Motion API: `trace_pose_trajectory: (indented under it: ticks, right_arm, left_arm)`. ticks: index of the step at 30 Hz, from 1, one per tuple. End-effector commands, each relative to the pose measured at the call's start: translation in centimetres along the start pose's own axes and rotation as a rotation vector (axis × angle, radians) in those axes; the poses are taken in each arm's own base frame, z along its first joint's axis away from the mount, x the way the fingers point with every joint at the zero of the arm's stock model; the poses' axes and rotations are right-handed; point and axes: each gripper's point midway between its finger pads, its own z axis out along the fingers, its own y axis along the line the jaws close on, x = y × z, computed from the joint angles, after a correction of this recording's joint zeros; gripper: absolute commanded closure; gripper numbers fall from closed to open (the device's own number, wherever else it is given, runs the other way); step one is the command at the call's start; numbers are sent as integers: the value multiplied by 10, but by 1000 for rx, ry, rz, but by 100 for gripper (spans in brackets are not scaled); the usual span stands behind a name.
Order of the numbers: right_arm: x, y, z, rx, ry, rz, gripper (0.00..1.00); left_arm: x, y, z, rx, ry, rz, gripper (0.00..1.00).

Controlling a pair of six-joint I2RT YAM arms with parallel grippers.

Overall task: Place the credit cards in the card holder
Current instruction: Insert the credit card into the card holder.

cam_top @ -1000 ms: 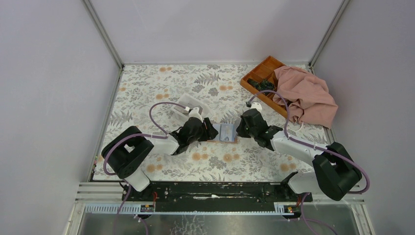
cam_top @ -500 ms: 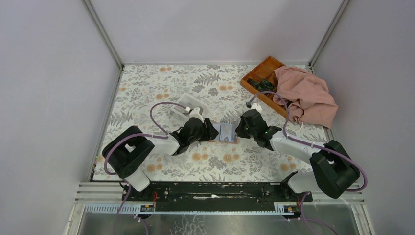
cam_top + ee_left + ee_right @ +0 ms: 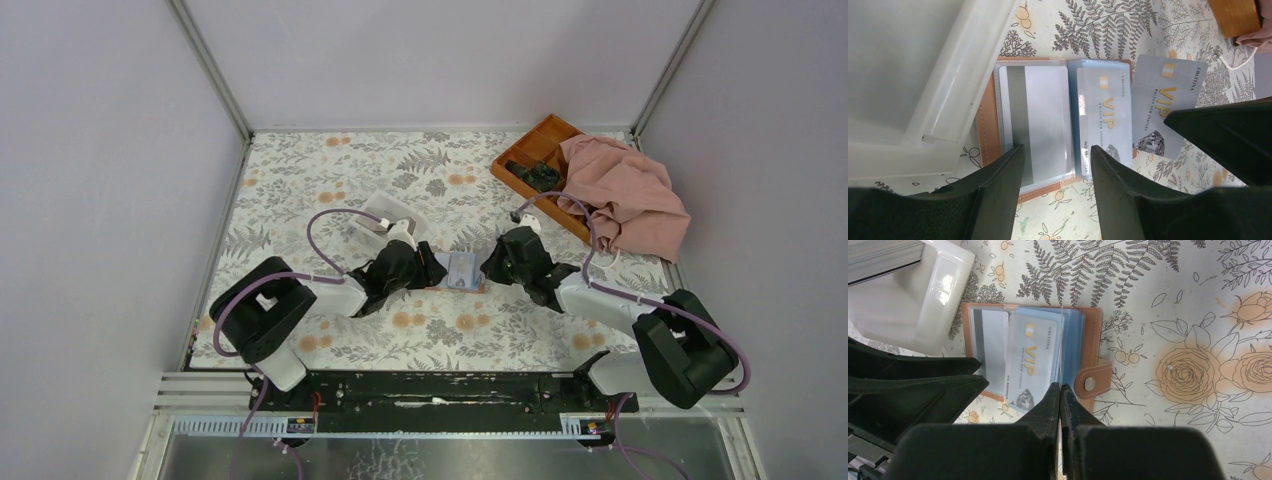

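The tan card holder (image 3: 460,273) lies open on the floral mat between both grippers, clear sleeves up, with its snap tab (image 3: 1089,384) at one end. One light blue VIP credit card (image 3: 1105,117) sits in a sleeve. My right gripper (image 3: 1060,390) is shut on a second VIP credit card (image 3: 1168,100), held over the holder's edge; this card shows edge-on as a thin line in the right wrist view. My left gripper (image 3: 1057,162) is open, and its fingers (image 3: 998,180) straddle the holder's near edge.
A white plastic box (image 3: 385,215) lies just behind the left gripper, and it also shows in the left wrist view (image 3: 908,75). An orange compartment tray (image 3: 535,155) and a pink cloth (image 3: 625,195) sit at the back right.
The right arm has shifted slightly, bringing its held card closer over the holder. The left arm has barely moved.
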Motion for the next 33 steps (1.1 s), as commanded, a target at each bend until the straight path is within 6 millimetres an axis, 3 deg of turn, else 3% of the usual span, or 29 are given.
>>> trace_pose_trajectory:
  ticks: [1,22,33]
  right_arm:
    - [-12,16,-8,-71,-36,28,100]
    - [-27,53,-13,-194,-33,39,100]
    - [-20,78,-2,-222,-2,13,100]
  left_arm:
    - [14,15,2,-45,26,29,41]
    - [15,19,-3,-56,23,17,43]
    - [7,22,-17,-77,-12,1,43]
